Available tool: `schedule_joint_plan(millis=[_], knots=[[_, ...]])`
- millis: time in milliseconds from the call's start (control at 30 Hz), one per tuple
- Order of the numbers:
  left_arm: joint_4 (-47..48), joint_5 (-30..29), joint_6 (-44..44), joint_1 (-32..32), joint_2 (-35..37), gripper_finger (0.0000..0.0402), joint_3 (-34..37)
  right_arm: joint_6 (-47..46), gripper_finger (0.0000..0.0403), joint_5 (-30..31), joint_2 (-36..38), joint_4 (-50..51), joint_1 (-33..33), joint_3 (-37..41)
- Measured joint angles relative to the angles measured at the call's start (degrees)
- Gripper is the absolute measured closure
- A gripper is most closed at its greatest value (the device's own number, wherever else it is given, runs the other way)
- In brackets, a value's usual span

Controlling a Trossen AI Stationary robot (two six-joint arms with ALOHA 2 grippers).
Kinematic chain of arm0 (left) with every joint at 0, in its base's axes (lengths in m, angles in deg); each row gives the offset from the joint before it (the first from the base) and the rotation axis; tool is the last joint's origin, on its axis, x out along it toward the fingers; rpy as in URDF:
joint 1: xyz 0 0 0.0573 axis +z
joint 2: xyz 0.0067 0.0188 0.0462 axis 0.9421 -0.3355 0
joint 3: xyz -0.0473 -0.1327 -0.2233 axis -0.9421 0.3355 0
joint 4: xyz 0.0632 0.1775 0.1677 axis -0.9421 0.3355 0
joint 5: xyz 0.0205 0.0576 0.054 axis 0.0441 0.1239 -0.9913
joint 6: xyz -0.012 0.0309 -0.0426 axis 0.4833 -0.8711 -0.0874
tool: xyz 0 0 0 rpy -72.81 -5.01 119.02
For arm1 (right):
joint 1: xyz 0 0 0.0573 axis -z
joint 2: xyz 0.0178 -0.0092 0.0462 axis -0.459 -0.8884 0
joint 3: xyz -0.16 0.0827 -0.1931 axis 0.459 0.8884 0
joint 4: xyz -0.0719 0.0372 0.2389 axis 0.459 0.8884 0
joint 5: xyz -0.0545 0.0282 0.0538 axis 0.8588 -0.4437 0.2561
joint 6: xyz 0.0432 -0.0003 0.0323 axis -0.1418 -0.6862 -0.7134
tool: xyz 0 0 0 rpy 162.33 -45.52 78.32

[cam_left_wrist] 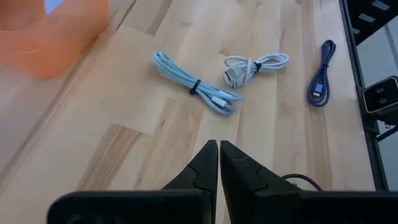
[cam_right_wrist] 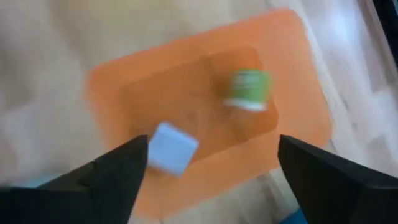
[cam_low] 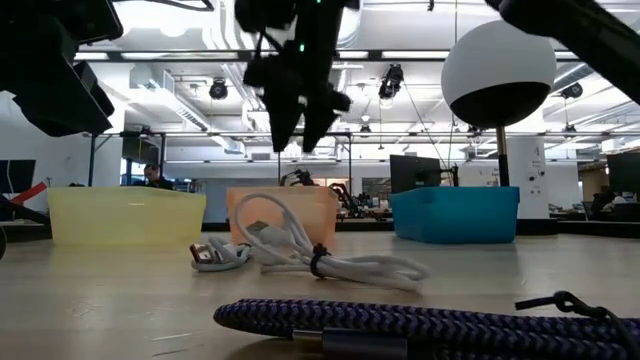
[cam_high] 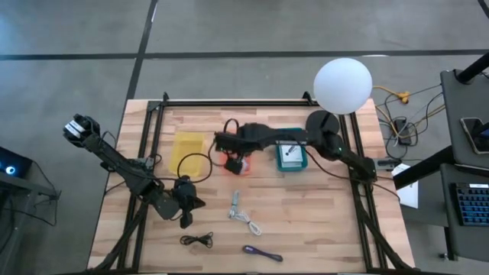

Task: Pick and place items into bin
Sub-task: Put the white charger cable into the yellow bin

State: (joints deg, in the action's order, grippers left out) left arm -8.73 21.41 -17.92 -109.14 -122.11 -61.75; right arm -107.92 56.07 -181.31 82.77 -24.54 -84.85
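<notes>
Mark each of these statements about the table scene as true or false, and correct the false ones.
1. The right tool hangs open above the orange bin. True.
2. The orange bin is empty. False: a lavender cube and a green object show in it.
3. The left tool is shut and holds nothing. True.
4. The purple cord lies inside the yellow bin. False: it lies on the bare table, near the front edge.
5. The white cord lies on the table outside all the bins. True.
</notes>
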Motion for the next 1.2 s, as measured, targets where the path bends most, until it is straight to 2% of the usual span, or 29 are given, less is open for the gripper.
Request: schedule_joint_plan(millis=[133, 200, 300, 433, 533, 667, 900, 1067, 1200], knots=[[0.1, 0.0, -0.2, 0.0, 0.0, 0.0400, 0.0, 10.4, 0.0041, 0.0, 2.1, 2.2, -6.5, 0.0], [0.1, 0.0, -0.3, 0.0, 0.0, 0.0400, 0.0, 9.4, 0.0041, -0.6, 2.4, 4.4, -10.4, -0.1], [0.0, 0.0, -0.3, 0.0, 0.0, 0.0400, 0.0, -1.7, 0.0041, -1.9, 2.1, 4.7, -15.6, 2.1], [-0.1, 0.0, -0.3, 0.0, 0.0, 0.0400, 0.0, -19.5, 0.0040, -1.4, 1.9, -3.4, -21.9, 6.8], [-0.1, 0.0, -0.4, 0.0, 0.0, 0.0400, 0.0, -27.7, 0.0040, 0.9, 1.9, -6.2, -25.2, 10.2], [-0.1, 0.1, -0.3, 0.0, 0.0, 0.0400, 0.0, -34.5, 0.0040, 1.3, 1.9, -6.4, -26.1, 16.0], [-0.2, 1.0, -0.3, 0.0, 0.0, 0.0400, 0.0, -40.7, 0.0040, -6.3, 1.8, -18.4, -27.7, 24.7], [-0.2, 1.6, -0.2, 0.0, 0.0, 0.0400, 0.0, -45.1, 0.0041, -6.0, 1.9, -19.1, -28.1, 28.5], [-0.2, 1.6, -0.1, 0.0, 0.0, 0.0400, 0.0, -45.0, 0.0075, -5.7, 2.1, -19.7, -27.7, 30.0]])
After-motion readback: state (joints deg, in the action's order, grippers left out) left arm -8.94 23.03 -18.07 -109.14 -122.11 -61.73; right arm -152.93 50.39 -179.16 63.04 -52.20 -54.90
